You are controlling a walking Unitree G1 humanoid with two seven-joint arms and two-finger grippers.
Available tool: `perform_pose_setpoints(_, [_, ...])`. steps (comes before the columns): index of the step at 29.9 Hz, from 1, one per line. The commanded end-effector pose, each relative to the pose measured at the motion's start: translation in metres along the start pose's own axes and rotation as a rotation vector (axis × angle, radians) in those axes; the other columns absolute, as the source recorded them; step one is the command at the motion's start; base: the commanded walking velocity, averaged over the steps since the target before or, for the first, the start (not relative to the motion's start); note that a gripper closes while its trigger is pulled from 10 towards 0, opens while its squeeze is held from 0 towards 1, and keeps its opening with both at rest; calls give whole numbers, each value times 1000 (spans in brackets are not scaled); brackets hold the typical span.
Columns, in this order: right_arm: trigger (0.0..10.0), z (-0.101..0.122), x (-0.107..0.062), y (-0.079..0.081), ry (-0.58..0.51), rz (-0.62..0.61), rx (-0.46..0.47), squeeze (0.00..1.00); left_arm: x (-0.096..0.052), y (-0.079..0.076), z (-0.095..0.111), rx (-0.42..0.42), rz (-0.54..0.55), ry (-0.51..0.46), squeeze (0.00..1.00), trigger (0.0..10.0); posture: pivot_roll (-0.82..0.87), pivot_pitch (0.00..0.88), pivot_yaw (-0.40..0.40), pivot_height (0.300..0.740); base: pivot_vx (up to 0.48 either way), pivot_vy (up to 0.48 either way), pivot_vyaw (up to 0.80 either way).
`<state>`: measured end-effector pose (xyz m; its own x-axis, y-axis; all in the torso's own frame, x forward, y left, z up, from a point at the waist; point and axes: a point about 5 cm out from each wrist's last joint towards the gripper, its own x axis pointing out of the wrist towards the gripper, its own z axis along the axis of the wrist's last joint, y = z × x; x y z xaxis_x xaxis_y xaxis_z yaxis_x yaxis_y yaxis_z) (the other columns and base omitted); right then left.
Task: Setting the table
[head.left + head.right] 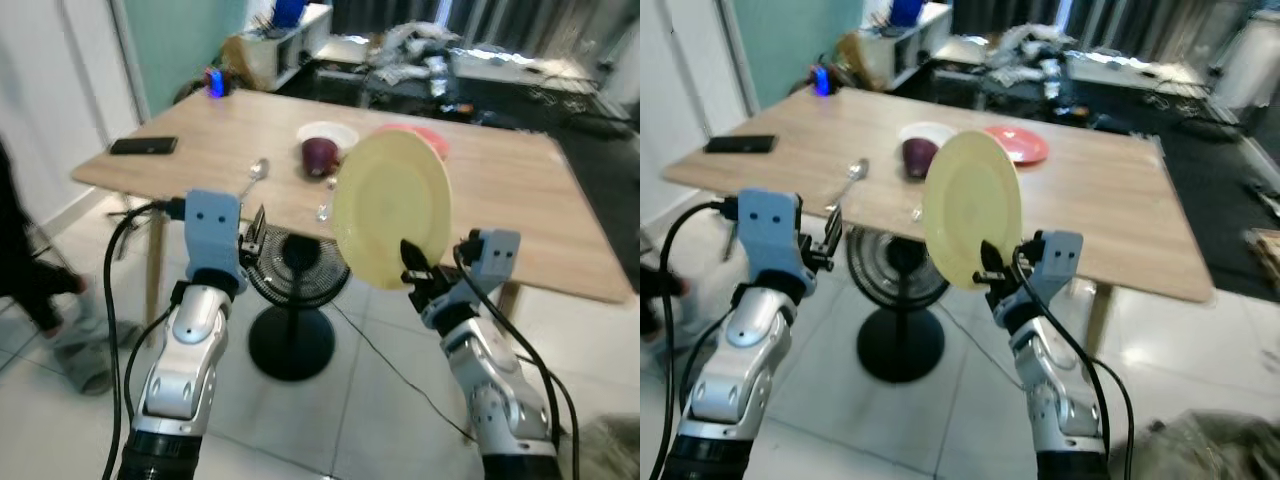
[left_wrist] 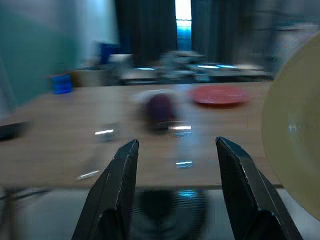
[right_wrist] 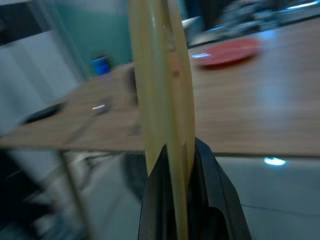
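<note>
The right pincer (image 1: 415,272) pinches the lower rim of a yellow plate (image 1: 392,210), held upright just short of the surface (image 1: 520,190). The left pincer (image 1: 254,238) hangs spread, empty. Carrying seems underway; next, probably tilt the plate flat beyond the pincer, near the spoon (image 1: 255,175).

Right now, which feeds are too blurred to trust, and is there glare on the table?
Left wrist view: table and red plate smeared, the open left end effector sharper. Right wrist view: yellow plate, pinched at its rim by the right end effector, blurred, and the background streaked. Eye views: mildly soft; window glare on the floor beyond the tabletop's far edge.
</note>
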<state>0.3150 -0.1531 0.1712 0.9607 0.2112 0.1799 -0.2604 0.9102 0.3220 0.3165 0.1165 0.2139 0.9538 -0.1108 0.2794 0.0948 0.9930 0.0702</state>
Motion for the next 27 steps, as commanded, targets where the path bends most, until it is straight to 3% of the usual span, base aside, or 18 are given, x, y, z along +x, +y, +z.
perform_pose_setpoints(1, [10000, 0, -2, -3, -4, -13, 3, 0, -1, -3, -5, -8, -17, 21, 0, 10000, -68, 0, 18, 740, 0, 0, -800])
perform_pose_setpoints(27, [10000, -3, -4, -3, 7, -14, 15, 0, -2, -7, -9, -13, -33, 33, 0, 10000, -69, 0, 23, 740, 0, 0, -800])
